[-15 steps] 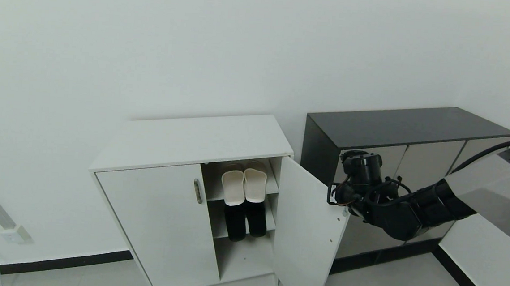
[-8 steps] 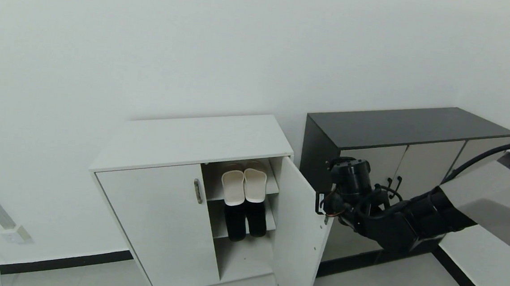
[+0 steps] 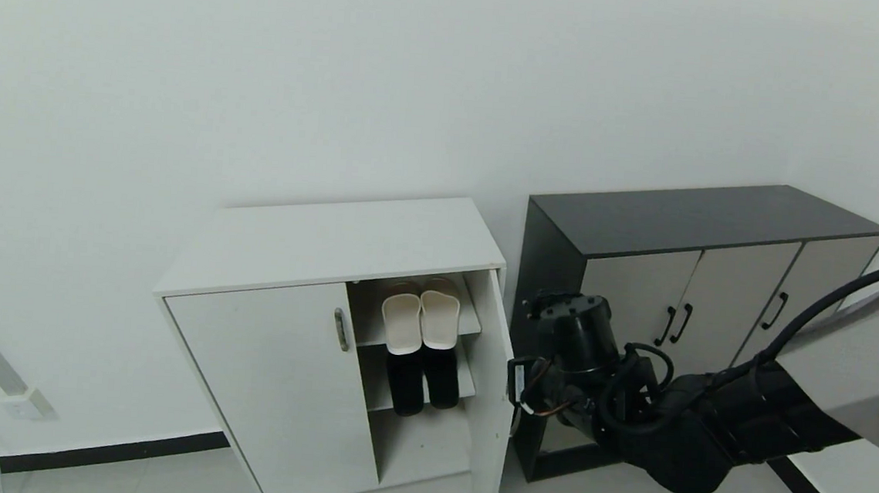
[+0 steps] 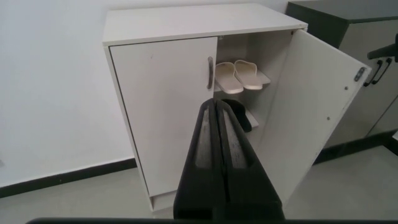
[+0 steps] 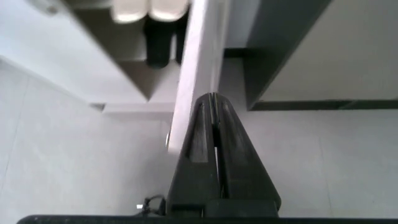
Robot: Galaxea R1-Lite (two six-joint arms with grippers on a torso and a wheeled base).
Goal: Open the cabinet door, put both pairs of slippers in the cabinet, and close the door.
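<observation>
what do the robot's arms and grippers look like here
All matte black. The right arm is bulky, with rounded segments and a cylindrical housing at the wrist. Thin black cables loop around it, and a thick black hose arcs off it. The left gripper and right gripper each have two long flat fingers tapering to a narrow tip, with recessed panels.

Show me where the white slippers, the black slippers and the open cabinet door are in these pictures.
white slippers (image 3: 403,325): head view, top face of the left one.
black slippers (image 3: 405,387): head view, top face of the left one.
open cabinet door (image 4: 314,118): left wrist view, middle of its inner face.
</observation>
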